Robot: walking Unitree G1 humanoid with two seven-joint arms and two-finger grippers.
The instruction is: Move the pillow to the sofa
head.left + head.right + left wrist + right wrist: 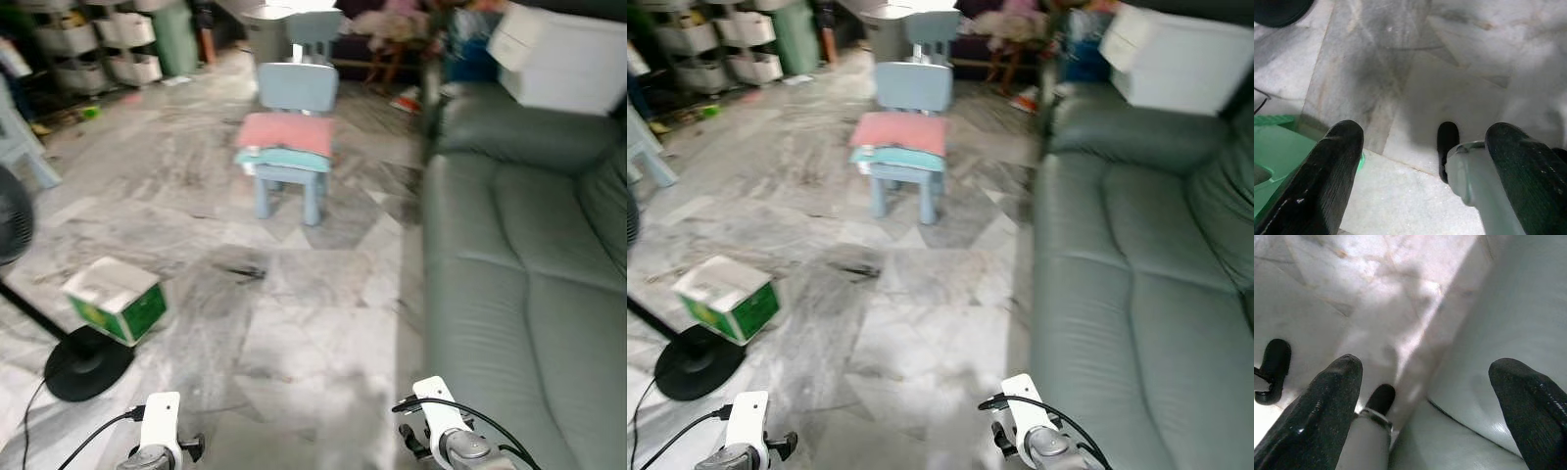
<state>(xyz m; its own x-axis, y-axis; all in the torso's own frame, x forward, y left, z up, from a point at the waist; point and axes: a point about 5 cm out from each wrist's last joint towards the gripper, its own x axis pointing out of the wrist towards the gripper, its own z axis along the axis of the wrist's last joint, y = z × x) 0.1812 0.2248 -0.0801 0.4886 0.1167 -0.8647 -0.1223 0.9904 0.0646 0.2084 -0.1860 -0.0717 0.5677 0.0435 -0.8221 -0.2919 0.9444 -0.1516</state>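
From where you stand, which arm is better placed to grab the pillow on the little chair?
Neither yet. The pink pillow lies on the blue chair far ahead, about centred. Both grippers hang low and open: left gripper, right gripper. The right is nearer the sofa, so slightly right.

Marble floor (294, 323) carries a blue chair (291, 147) at upper centre, green box (116, 299) and fan base (86, 362) lower left

Two silver metal arms, each capped by a white rectangular wrist block with a black cable looping from it. The left gripper (1422, 171) and right gripper (1427, 404) each have two long, rounded, matte black fingers with faint scuffs.
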